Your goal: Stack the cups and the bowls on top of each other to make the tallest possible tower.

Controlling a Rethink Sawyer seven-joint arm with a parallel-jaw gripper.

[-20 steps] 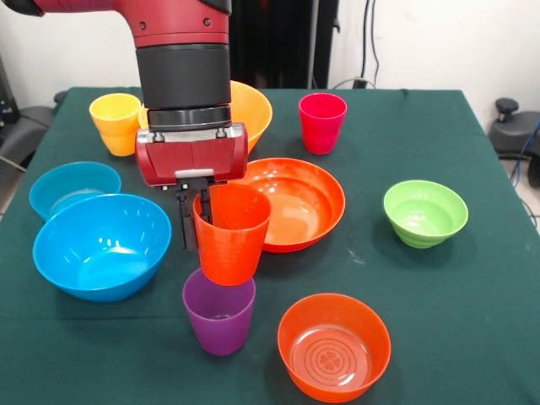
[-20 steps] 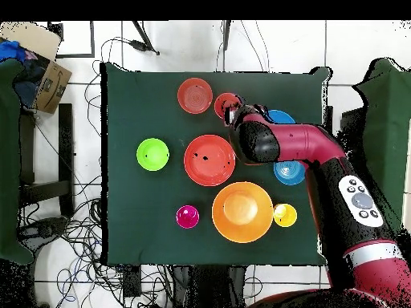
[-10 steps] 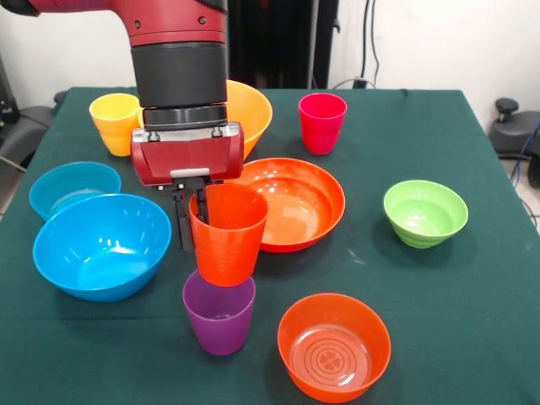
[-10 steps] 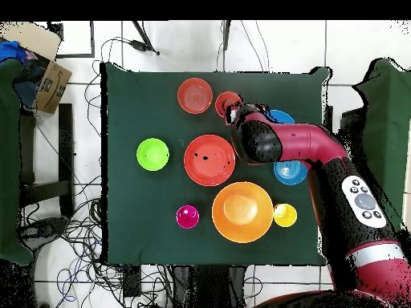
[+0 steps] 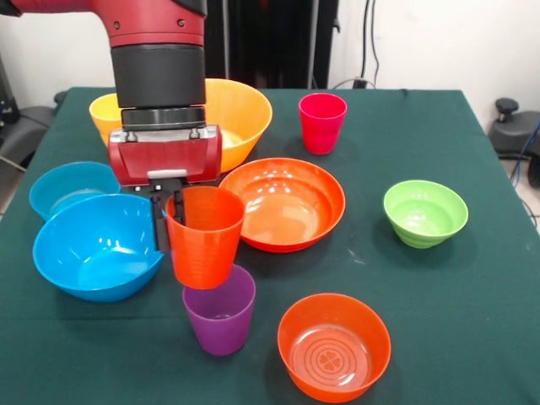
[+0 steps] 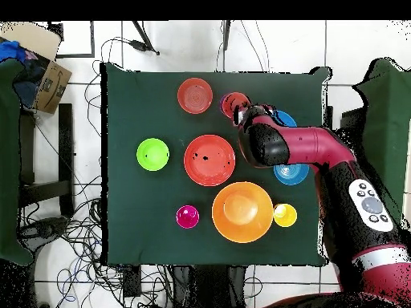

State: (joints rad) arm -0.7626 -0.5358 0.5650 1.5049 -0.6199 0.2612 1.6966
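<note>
Front view, left to right: small blue bowl (image 5: 72,186) at left edge of the green desk (image 5: 472,278), large blue bowl (image 5: 99,246) just in front of it and touching or overlapping it. Yellow cup (image 5: 105,112) at upper left, mostly hidden behind the arm (image 5: 157,67). Gripper (image 5: 166,217) comes down from the top left, clamped on the rim of the orange-red cup (image 5: 202,237): one finger (image 5: 157,224) outside the wall, the other inside. Cup lifted, upright, beside the large blue bowl, its base over the left rim of the purple cup (image 5: 220,310), not nested in it; cannot tell if they touch. Purple cup stands alone lower centre, empty. Large orange-yellow bowl (image 5: 240,112) behind the gripper at upper centre. Wide shallow red-orange bowl (image 5: 287,202) mid frame, just right of the held cup. Small translucent orange bowl (image 5: 334,346) at lower centre-right, near the purple cup. Crimson cup (image 5: 322,122) upper centre-right, standing apart. Small green bowl (image 5: 424,213) at right, well apart from the rest. No stack built so far, every cup separate.

Overhead view: arm (image 6: 321,160) reaches in from lower right, orange-red cup (image 6: 233,103) at its tip near the desk's upper edge
</note>
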